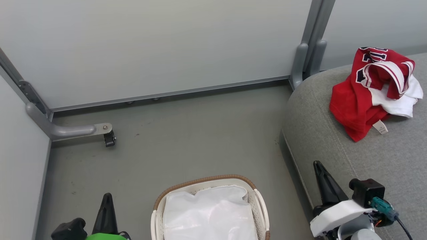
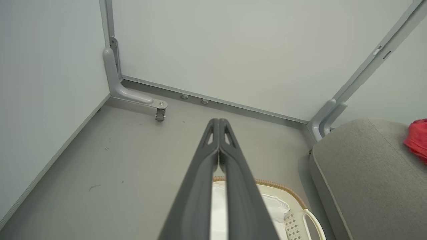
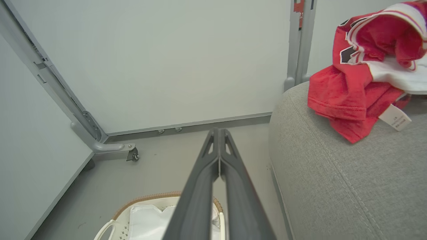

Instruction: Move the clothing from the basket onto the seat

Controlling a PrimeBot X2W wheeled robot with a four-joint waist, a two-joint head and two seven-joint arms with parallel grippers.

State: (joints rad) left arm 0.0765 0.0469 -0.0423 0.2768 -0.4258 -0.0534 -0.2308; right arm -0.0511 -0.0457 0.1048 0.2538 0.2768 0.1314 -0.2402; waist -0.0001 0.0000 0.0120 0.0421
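Observation:
The red clothing (image 1: 363, 100) lies bunched on the grey seat (image 1: 383, 160) at the right, jersey lettering and white striped trim showing; it also appears in the right wrist view (image 3: 353, 93) and as a red edge in the left wrist view (image 2: 418, 138). The white basket (image 1: 258, 200) with its brown rim stands on the floor at the bottom centre, holding just its white liner (image 1: 210, 213). My left gripper (image 1: 107, 197) is shut and empty, left of the basket. My right gripper (image 1: 317, 165) is shut and empty, over the seat's front edge.
Pale partition panels close the space behind and to the left. A grey foot bracket with a caster (image 1: 108, 136) juts onto the floor at the back left. A grey post (image 1: 308, 56) stands by the seat's back corner. Grey floor (image 1: 186, 140) lies between basket and wall.

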